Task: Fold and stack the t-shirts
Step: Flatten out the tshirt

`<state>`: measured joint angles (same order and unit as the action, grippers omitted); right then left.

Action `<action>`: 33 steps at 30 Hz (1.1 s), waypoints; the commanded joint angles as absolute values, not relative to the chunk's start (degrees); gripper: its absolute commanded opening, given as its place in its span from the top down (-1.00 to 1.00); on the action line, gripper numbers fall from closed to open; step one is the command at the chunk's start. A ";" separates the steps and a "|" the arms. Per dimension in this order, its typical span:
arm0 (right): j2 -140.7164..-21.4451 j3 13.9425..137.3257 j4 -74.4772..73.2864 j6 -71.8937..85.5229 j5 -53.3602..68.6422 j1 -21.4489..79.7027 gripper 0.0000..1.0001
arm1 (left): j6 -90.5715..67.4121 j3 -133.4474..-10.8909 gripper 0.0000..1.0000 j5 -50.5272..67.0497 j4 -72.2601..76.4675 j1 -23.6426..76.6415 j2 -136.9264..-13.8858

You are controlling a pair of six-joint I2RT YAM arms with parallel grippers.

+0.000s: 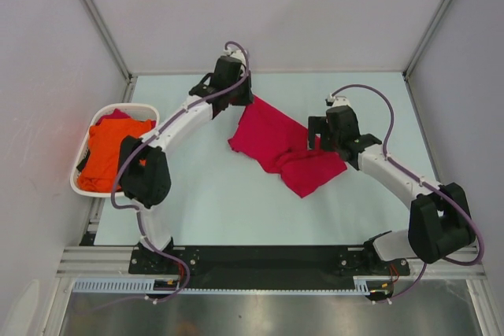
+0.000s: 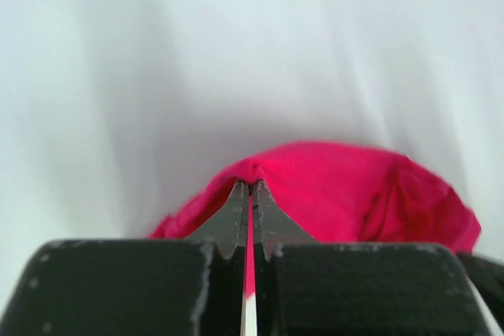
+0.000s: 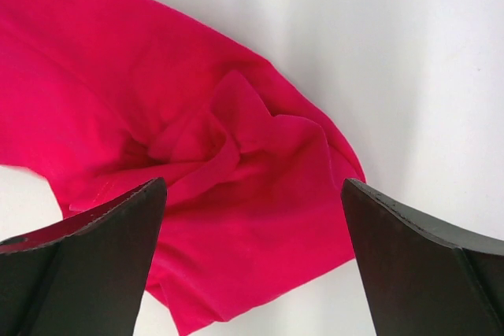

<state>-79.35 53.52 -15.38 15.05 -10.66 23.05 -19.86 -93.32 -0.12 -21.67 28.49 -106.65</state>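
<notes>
Red shirt (image 1: 279,143) lies rumpled mid-table (image 1: 236,210), not folded, running from far-left toward near-right. Orange shirt (image 1: 110,151) is bunched in the basket (image 1: 77,182) at the left edge, well apart from the red one.

Left gripper (image 2: 250,186): jaws closed tight on a small fold at the red shirt's far edge, with only a thin pinch of cloth between the tips. Right gripper (image 3: 253,186): jaws spread wide above the wrinkled near-right end, holding nothing. Whether it touches the cloth can't be told.

Likely step: getting a second hold so the red shirt can be pulled flat. The task looks early, with nothing folded or stacked.

Risks from here:
- The left pinch is shallow. A hard pull or fast lift could slide the cloth out of the tips.
- If the left gripper pulls before the right one closes, the whole red shirt would probably drag across the table bunched up rather than spread.
- The right gripper is over a knot of wrinkles, not a clean edge. Closing there may catch several layers, so the red shirt would stretch out twisted or doubled.
- The corners and hem are hard to read in the wrist views. A grab at the wrong spot would give a skewed spread and a crooked fold.
- Coming down too far with wide jaws could pin the cloth to the table and miss the grip.
- The orange shirt is a loose heap, so pulling it out later could tip or shift the basket.
</notes>
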 commanded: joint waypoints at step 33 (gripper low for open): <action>-101.77 69.33 -10.37 23.12 17.40 26.72 -0.79 | -19.60 -106.53 1.00 -0.53 -22.94 13.36 -123.84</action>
<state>-99.09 65.56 -11.77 22.35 16.86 25.41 -19.07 -107.20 -0.27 -25.32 13.69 -127.39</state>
